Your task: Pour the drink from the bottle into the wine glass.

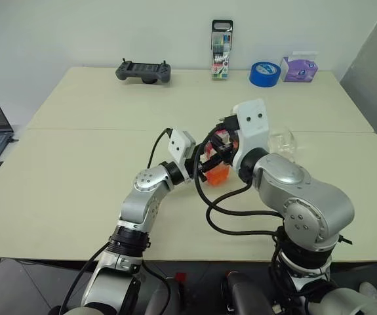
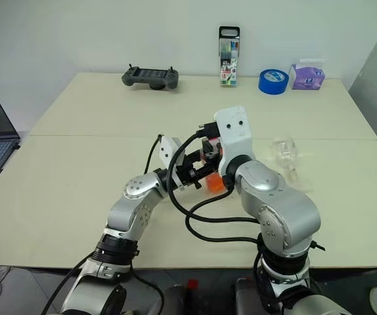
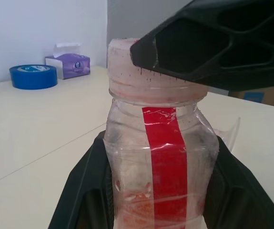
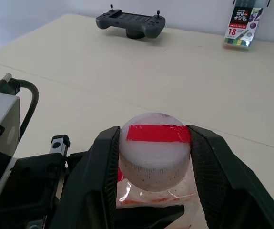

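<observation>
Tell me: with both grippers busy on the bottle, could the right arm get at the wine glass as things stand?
Probably not yet. The right gripper straddles the cap of the bottle, which the left gripper clamps. The wine glass lies on its side just beyond the right arm, with bare table around it, so it looks reachable once the cap is released.

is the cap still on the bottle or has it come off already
On. The whitish cap with its red strip sits on the bottle neck; the right end effector straddles the cap, the left end effector clamps the body.
</observation>
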Robot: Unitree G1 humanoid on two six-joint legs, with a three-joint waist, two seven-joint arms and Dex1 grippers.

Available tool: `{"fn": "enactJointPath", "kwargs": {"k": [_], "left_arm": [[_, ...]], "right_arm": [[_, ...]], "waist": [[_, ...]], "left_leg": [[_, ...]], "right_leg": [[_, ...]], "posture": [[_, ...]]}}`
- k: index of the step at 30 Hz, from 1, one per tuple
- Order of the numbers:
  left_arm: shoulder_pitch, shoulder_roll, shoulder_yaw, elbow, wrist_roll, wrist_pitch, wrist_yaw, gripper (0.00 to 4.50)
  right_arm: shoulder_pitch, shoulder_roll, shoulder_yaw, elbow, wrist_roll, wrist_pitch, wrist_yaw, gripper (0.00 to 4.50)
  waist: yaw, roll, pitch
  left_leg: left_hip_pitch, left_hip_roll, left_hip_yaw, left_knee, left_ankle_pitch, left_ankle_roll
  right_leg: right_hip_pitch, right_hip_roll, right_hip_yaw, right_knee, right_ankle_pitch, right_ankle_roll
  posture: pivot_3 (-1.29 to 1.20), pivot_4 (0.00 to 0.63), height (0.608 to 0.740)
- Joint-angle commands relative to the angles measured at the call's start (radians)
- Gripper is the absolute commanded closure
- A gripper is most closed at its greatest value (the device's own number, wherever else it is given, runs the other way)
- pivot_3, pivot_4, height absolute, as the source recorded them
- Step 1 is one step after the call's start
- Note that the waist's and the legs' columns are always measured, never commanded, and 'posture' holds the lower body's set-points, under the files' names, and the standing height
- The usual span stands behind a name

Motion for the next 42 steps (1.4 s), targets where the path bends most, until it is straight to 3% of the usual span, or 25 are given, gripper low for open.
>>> {"fn": "enactJointPath", "kwargs": {"k": [1,6,8,10,14,19,20,26,33,39,42], "left_arm": [[-0.022,0.001,0.023,-0.051,-0.01,-0.034,0.004,2.68],[-0.026,-0.003,0.022,-0.055,-0.013,-0.027,0.0,2.69],[-0.028,-0.005,0.016,-0.057,-0.013,-0.025,-0.012,2.69],[-0.033,-0.003,0.013,-0.061,-0.015,-0.024,-0.019,2.69],[-0.045,0.006,0.02,-0.061,-0.016,-0.027,-0.023,2.7],[-0.04,0.007,0.023,-0.071,-0.013,-0.027,-0.014,2.7],[-0.038,0.006,0.022,-0.073,-0.013,-0.027,-0.013,2.7],[-0.033,-0.004,0.016,-0.08,-0.012,-0.026,-0.006,2.73],[-0.029,-0.003,0.011,-0.077,-0.014,-0.021,-0.014,2.74],[-0.03,0.0,0.013,-0.066,-0.013,-0.021,-0.019,2.74],[-0.033,-0.003,0.012,-0.057,-0.012,-0.024,-0.02,2.74]], "right_arm": [[-0.012,-0.042,-0.027,-0.005,0.049,0.026,0.082,2.68],[0.062,-0.225,-0.078,0.004,0.345,-0.152,0.54,2.68],[0.062,-0.409,-0.038,0.093,0.427,-0.236,0.828,2.68],[0.02,-0.57,0.058,0.188,0.385,-0.376,1.027,2.68],[-0.122,-0.624,0.127,0.428,0.27,-0.614,1.162,2.68],[-0.184,-0.631,0.128,0.558,0.233,-0.67,1.184,2.68],[-0.183,-0.619,0.102,0.559,0.248,-0.664,1.164,2.68],[-0.139,-0.542,-0.014,0.465,0.238,-0.644,0.947,0.62],[0.002,-0.43,-0.078,0.15,0.204,-0.417,0.569,0.59],[0.052,-0.15,-0.027,-0.119,0.098,-0.116,0.17,0.59],[0.047,-0.072,0.005,-0.15,0.037,-0.052,0.059,0.59]], "waist": [[0.0,0.0,0.0],[0.002,0.0,0.0],[0.002,0.0,0.0],[0.001,0.001,0.001],[-0.019,0.001,0.001],[-0.015,0.001,0.001],[-0.01,0.002,0.001],[0.003,0.002,0.001],[0.008,0.001,0.001],[0.003,0.002,0.001],[0.003,0.002,0.001]], "left_leg": [[0.0,0.0,0.0,0.0,0.0,0.0],[-0.001,-0.001,0.0,0.0,0.0,0.0],[-0.001,-0.002,0.001,0.0,0.0,0.0],[0.0,-0.003,0.003,0.0,0.0,0.001],[0.001,0.001,0.006,0.0,-0.001,0.001],[0.001,0.003,0.003,-0.001,-0.001,0.001],[0.0,0.004,0.002,-0.001,-0.001,0.001],[0.0,0.001,0.001,0.001,-0.001,0.001],[-0.001,-0.001,0.001,0.001,0.0,0.0],[0.0,0.0,0.0,0.0,0.0,0.0],[0.0,0.001,-0.001,0.0,0.001,-0.003]], "right_leg": [[0.0,0.0,0.0,0.0,0.0,0.0],[0.001,0.003,-0.001,-0.002,0.0,0.0],[0.002,0.003,0.0,-0.004,0.0,0.0],[0.002,0.002,0.001,-0.004,0.0,0.0],[0.002,0.005,0.003,-0.005,0.0,0.001],[0.0,0.009,0.0,0.0,0.0,0.0],[0.0,0.009,0.0,0.0,0.0,0.0],[0.0,0.001,0.001,-0.001,0.0,0.0],[0.0,-0.002,0.001,-0.001,0.0,0.0],[0.0,-0.001,0.0,0.001,0.0,0.0],[-0.001,-0.001,0.0,0.001,0.0,0.0]], "posture": [[0.0,0.15,0.74],[0.0,0.15,0.74],[0.0,0.15,0.74],[0.0,0.15,0.74],[0.0,0.15,0.74],[0.0,0.15,0.74],[0.0,0.15,0.74],[0.0,0.15,0.74],[0.0,0.15,0.74],[0.0,0.15,0.74],[0.0,0.15,0.74]]}}
